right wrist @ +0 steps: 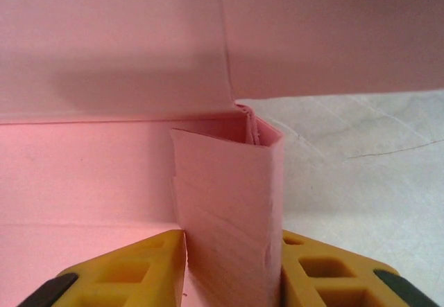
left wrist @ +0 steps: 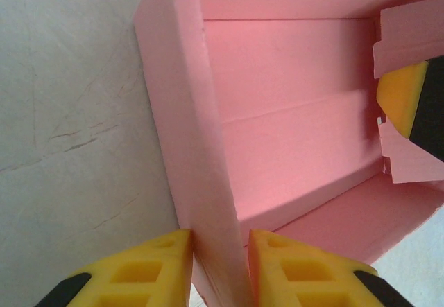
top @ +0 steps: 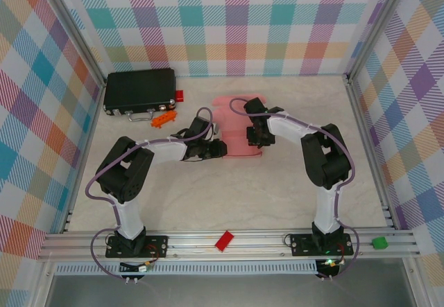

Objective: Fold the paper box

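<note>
I work in a robotics lab cell, a staged booth for recording arms like mine. Walls (top: 229,23) of bright plaid cloth close three sides of a pale table (top: 229,196), hung on aluminium posts (top: 368,141). My arm bases (top: 135,244) are bolted to a slotted aluminium rail (top: 263,244) at the near edge, with purple cables (top: 88,188) looping along the arms. The few props are a black case (top: 139,92), a paper box (top: 227,116), an orange piece, two red blocks (top: 224,240) and a green block (top: 379,242).
</note>
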Robot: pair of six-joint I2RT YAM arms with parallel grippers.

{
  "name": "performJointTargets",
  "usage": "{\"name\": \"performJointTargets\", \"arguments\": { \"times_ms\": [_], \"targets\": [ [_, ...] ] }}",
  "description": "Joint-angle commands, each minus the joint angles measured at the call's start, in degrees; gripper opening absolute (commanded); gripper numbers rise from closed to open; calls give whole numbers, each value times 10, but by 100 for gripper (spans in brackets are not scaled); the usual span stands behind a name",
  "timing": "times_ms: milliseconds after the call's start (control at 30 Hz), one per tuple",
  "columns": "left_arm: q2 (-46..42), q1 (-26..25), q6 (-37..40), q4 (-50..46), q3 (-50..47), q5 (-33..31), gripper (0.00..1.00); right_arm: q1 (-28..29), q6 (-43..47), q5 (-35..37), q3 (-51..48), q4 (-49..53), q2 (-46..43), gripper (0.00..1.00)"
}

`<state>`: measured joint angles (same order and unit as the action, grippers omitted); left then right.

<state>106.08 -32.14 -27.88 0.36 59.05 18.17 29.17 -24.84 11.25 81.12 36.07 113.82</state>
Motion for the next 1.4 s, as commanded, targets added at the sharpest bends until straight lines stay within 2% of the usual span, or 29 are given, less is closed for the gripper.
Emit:
{"name": "performJointTargets", "arguments": {
  "times_ms": [0,200,400,633,967,1367],
  "targets": [
    [7,-6,-2,-8,-6,6,27,-6,-12,-16,11,0,-22,31],
    [7,-6,-2,-10,-5,7,27,-11,-19,-34,9,-6,-21,23],
    [6,-6,-1,-11,-5,6,27,-17,-27,-43,2,-14,-26,24],
    [5,-6,-1,-13,-6,6,27,-17,-28,-16,10,-1,-20,28],
    [5,-6,-1,-13,-6,8,27,-17,-28,-9,16,3,-10,20],
    [3,-6,-1,-14,-10,5,26,-18,-28,22,25,18,-4,19]
  ]
}}
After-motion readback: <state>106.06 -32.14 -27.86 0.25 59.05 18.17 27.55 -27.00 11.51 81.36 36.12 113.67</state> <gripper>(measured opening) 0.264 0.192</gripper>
